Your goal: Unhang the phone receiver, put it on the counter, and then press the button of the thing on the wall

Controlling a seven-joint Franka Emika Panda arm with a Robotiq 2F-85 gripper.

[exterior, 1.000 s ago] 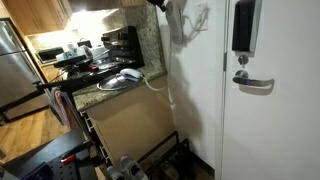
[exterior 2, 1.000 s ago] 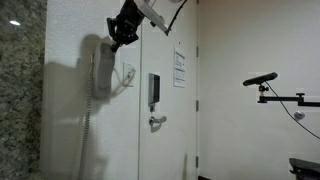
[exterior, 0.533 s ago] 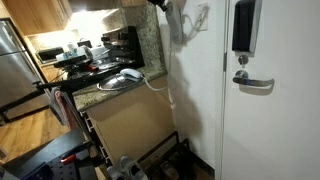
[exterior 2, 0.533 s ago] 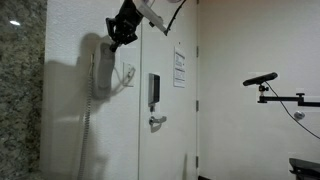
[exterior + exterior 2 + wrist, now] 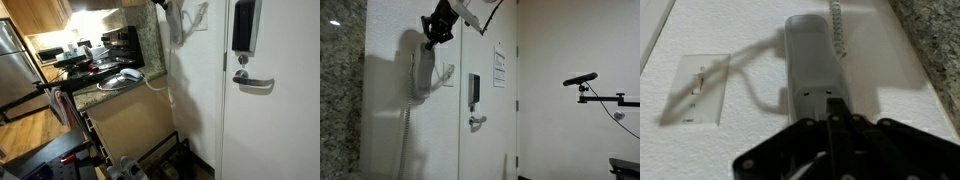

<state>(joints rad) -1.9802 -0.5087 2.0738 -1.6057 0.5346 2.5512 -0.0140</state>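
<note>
1. Pale grey-white phone receiver [image 5: 128, 75]: off the wall unit [image 5: 178, 22], lying on the counter [image 5: 108, 93], which is below and to one side of that unit in an exterior view. Its white cord [image 5: 160, 88] trails off the counter edge toward the wall beneath the unit.
2. Gripper [image 5: 835, 108]: I see its fingers pressed together on nothing, with the tips at the unit's upper end. I cannot tell whether they touch it.
3. Switch plate [image 5: 702, 88]: on the same wall, just beside the unit.
4. Door [image 5: 490, 150]: beyond the switch plate from the unit, with its handle [image 5: 477, 121] below a dark panel [image 5: 474, 92].
</note>
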